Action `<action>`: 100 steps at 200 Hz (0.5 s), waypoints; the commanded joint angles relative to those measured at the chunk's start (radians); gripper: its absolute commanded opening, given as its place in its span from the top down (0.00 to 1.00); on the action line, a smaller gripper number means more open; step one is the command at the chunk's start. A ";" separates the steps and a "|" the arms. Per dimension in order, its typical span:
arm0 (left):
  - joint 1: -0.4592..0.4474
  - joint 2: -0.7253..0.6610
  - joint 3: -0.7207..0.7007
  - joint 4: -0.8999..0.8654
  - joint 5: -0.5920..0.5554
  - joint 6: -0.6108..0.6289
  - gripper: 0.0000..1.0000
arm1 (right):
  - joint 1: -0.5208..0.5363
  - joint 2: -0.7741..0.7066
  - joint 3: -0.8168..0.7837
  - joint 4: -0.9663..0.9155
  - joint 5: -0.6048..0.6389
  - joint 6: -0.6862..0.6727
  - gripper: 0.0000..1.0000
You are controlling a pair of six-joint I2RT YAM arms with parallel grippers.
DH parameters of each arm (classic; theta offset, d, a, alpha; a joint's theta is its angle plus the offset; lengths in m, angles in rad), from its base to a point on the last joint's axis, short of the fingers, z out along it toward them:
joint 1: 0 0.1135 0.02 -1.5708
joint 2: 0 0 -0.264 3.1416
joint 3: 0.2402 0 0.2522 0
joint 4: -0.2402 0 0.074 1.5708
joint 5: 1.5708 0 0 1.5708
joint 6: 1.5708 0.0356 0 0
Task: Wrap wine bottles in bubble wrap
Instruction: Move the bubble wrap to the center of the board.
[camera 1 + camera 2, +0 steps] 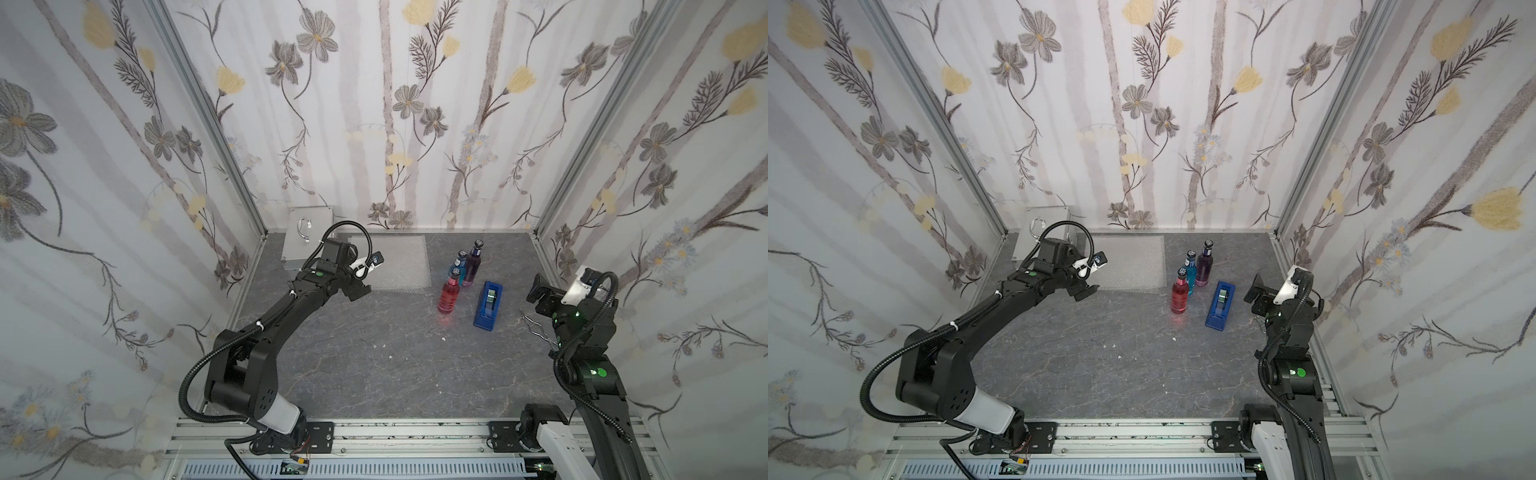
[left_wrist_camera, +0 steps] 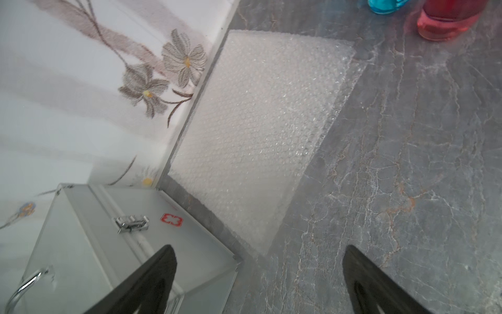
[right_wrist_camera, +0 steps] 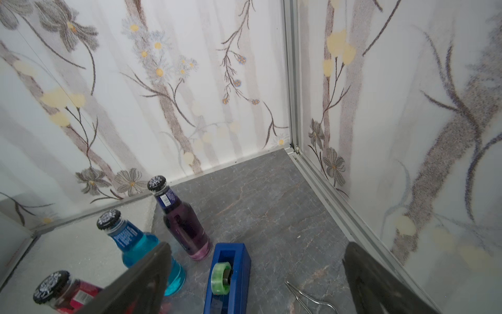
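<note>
Left gripper [image 2: 260, 247] jaws are wide apart and empty, above a corner of the bubble wrap [image 2: 258, 130] — flat against the back wall. Right gripper [image 3: 258, 244] is also spread wide, empty. Wine bottles [image 1: 449, 297] stand upright between wrap and tape dispenser [image 1: 488, 305].

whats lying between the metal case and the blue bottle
The bubble wrap, lying flat between the metal case and the blue bottle. It shows in both top views and in the left wrist view.
</note>
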 commanded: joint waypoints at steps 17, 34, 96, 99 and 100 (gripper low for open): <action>-0.031 0.126 0.108 -0.112 0.005 0.185 0.18 | 0.004 -0.093 -0.099 -0.020 -0.025 -0.047 0.00; -0.049 0.191 0.145 -0.128 -0.012 0.214 0.25 | 0.016 -0.159 -0.179 0.043 -0.021 -0.059 0.00; -0.085 0.386 0.236 -0.113 -0.067 0.264 0.36 | 0.038 -0.233 -0.240 0.109 0.011 -0.072 0.00; -0.085 0.391 0.238 -0.108 -0.068 0.266 0.38 | 0.039 -0.233 -0.242 0.110 0.013 -0.072 0.00; -0.084 0.393 0.239 -0.106 -0.069 0.267 0.38 | 0.040 -0.233 -0.241 0.110 0.013 -0.072 0.00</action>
